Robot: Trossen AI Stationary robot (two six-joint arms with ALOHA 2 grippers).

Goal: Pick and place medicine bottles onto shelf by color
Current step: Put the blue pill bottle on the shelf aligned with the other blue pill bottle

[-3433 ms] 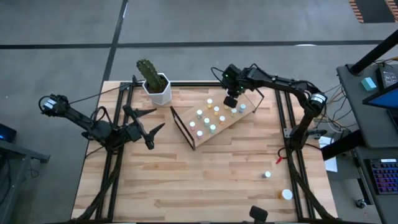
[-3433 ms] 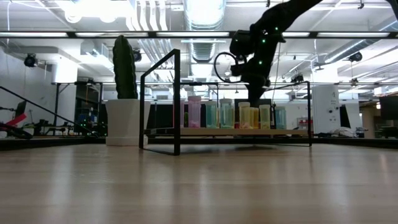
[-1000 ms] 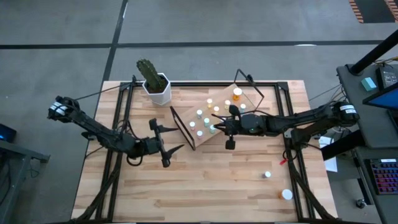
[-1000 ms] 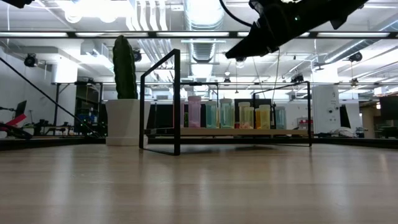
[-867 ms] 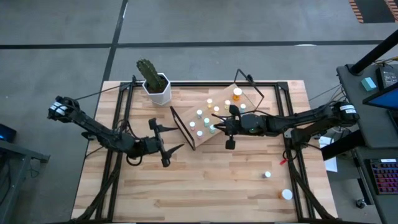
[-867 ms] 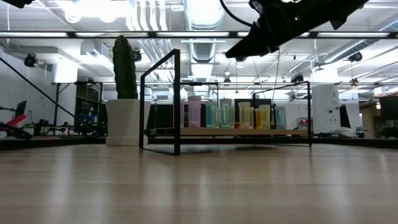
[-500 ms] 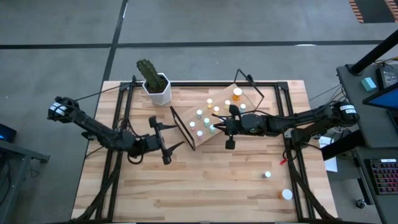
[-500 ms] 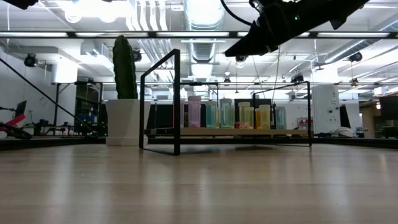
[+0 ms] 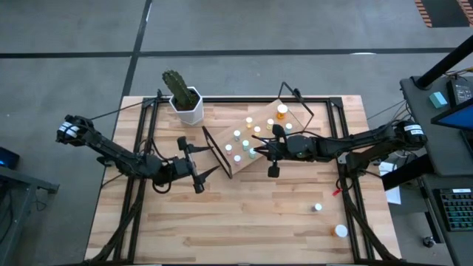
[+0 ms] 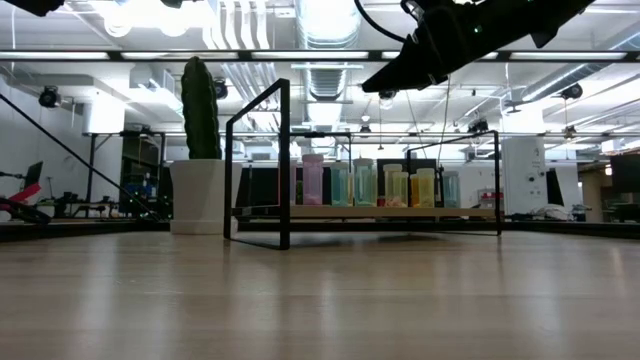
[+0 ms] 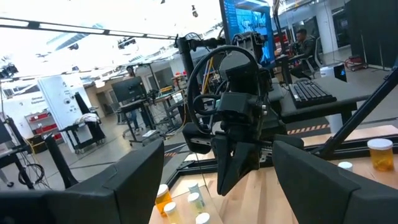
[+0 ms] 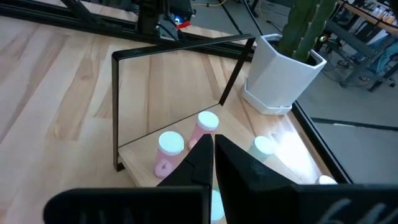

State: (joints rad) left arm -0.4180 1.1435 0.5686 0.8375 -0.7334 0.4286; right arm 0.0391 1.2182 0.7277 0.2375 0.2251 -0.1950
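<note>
The shelf [image 9: 260, 142], a light-wood board on a black wire frame, stands at the table's middle far side. Several small bottles [image 9: 244, 144] stand on it, with a white-capped orange one [image 9: 282, 111] at its far end. Two more bottles [image 9: 318, 207] [image 9: 340, 230] stand on the table near the right front. My right gripper [image 9: 257, 153] is shut and empty, raised over the shelf's near edge. In the right wrist view [image 12: 211, 146] it points at two white-capped pink bottles [image 12: 171, 144]. My left gripper [image 9: 194, 164] is open and empty, left of the shelf, facing it.
A white pot with a cactus [image 9: 185, 102] stands at the far edge, left of the shelf, and shows in the low view [image 10: 200, 170]. Black frame rails [image 9: 140, 148] run along the table's left and right sides. The plank tabletop [image 9: 244, 214] lies in front of the shelf.
My left gripper has crept a little toward the shelf, still open. My right arm has risen and shifted above the shelf.
</note>
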